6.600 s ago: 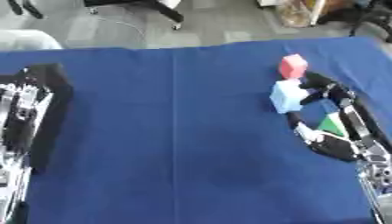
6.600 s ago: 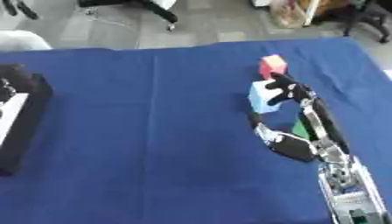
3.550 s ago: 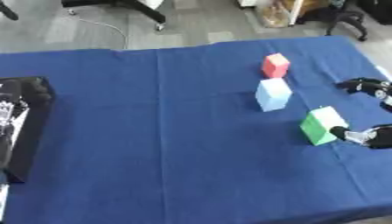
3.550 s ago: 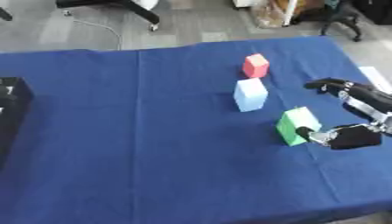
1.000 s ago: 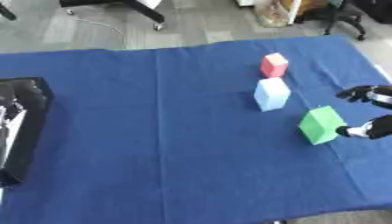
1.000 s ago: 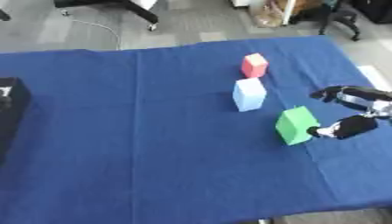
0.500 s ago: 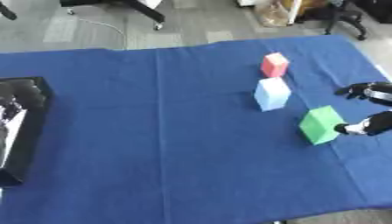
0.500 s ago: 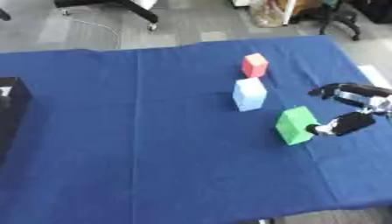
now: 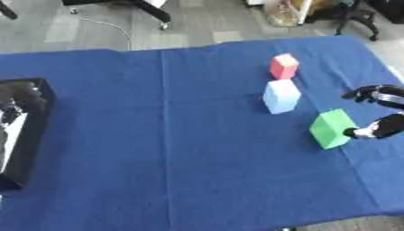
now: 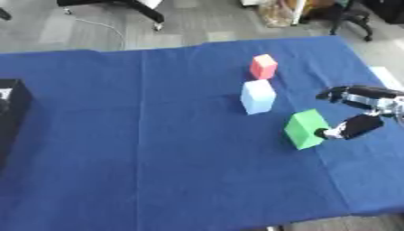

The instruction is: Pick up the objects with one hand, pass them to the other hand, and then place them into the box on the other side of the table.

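Here the right hand [image 10: 364,113] is seen spread open, holding nothing; the green block [image 10: 305,128] is close to the thumb tip. Beyond the fingers [image 10: 347,93] the pale blue block [image 10: 258,96] and red block [image 10: 263,66] are placed on the blue surface [image 10: 158,135].

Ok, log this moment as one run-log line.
right hand: open, thumb at green block | red block, light blue block: on table | black box: left edge
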Robot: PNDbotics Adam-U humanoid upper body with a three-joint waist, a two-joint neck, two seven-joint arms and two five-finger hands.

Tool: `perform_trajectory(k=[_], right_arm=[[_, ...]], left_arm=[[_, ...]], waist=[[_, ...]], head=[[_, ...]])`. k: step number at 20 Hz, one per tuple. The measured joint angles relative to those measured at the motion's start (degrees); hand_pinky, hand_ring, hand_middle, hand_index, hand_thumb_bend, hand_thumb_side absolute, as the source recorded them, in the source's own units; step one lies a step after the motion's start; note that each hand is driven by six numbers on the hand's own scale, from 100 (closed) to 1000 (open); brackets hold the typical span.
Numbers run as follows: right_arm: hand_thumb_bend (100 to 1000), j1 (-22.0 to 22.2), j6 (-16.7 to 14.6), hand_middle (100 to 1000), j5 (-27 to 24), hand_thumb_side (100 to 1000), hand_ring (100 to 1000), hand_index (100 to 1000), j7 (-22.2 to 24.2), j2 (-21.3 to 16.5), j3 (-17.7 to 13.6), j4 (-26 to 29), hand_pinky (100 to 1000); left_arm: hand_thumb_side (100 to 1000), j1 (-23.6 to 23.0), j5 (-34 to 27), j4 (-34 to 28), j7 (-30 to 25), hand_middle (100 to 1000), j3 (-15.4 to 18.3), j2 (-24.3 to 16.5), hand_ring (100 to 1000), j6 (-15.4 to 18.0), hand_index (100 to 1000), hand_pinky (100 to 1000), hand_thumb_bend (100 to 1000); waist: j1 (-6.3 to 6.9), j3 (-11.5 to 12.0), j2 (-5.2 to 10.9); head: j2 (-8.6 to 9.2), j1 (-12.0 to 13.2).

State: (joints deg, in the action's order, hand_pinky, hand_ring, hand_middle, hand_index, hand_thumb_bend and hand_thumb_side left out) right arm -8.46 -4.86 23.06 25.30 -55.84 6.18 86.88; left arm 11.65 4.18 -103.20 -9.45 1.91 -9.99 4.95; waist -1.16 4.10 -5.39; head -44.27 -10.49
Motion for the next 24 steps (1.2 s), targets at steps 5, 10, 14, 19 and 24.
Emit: perform_trajectory(k=[5, 10, 14, 19, 24], right_arm=[[430, -0.1, -0.4, 938, 0.9, 480, 931, 973, 0.7, 0.0, 0.6, 0.0, 913], [432, -0.7, -0.6, 940, 1.6, 478, 934, 973, 1.2, 0.0, 1.0, -0.2, 913], [432, -1.2, -0.8, 941, 2.1, 474, 935, 973, 1.6, 0.1, 1.4, -0.8, 913], [431, -1.8, -1.1, 943, 2.8, 471, 937, 973, 1.9, 0.2, 1.8, -1.8, 912], [428, -2.4, -1.4, 943, 3.4, 464, 938, 972, 2.2, 0.5, 2.1, -2.9, 912]], left_arm=[[861, 0.0, -0.1, 0.0, -0.1, 596, 0.0, 0.0, 630, 0.0, 725, 665, 339], [861, 0.0, -0.1, 0.0, -0.1, 596, 0.0, 0.0, 630, 0.0, 725, 665, 338], [861, 0.2, -0.1, 0.0, -0.2, 596, 0.0, 0.0, 631, 0.0, 725, 665, 337], [861, 0.3, -0.1, 0.0, -0.2, 596, 0.0, 0.0, 631, 0.0, 725, 666, 336], [862, 0.4, -0.2, 0.0, -0.3, 596, 0.0, 0.1, 631, 0.1, 725, 666, 335]], waist=[[0.0, 0.1, -0.05], [0.0, 0.2, -0.08], [0.0, 0.3, -0.18], [0.01, 0.3, -0.23], [0.01, 0.3, -0.3]], head=[[0.0, -0.1], [0.0, -0.2], [0.0, -0.3], [0.0, -0.3], [0.0, -0.5]])
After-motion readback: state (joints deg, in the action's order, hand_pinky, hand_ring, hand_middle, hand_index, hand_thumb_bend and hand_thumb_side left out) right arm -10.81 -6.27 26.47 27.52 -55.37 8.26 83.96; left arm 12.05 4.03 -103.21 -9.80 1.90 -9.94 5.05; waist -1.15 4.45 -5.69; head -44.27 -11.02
